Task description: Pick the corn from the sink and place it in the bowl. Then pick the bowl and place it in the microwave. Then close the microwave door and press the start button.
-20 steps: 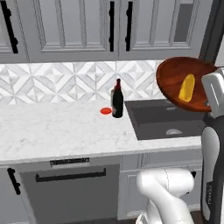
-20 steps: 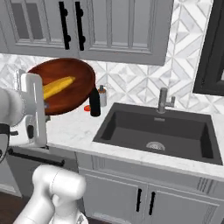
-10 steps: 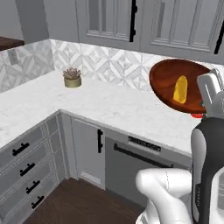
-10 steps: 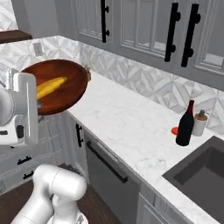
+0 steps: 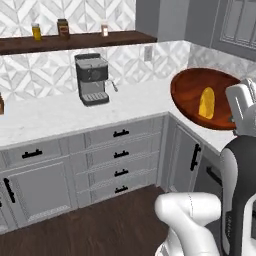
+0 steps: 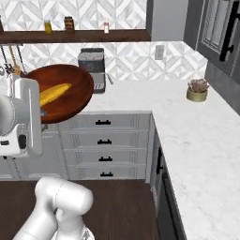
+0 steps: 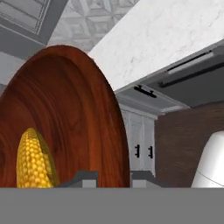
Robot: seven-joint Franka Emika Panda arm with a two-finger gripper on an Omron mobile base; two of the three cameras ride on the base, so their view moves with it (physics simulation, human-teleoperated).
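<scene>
Aloft, corn (image 5: 205,103) lies inside the bowl (image 5: 192,95), well above the marble counter (image 5: 60,116); coffee machine (image 5: 92,79) against the backsplash, jars (image 5: 62,27) on the shelf, potted plant (image 6: 197,90) further along. My gripper (image 7: 113,178) is clamped on the bowl's rim

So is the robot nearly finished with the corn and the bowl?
About halfway. Done: the corn already lies in the bowl, so the sink part is over. In hand: the gripper is shut on the bowl's rim and carries it in the air, off the counter, beside the coffee machine. Left: putting the bowl into the microwave, shutting its door and pressing start.
</scene>
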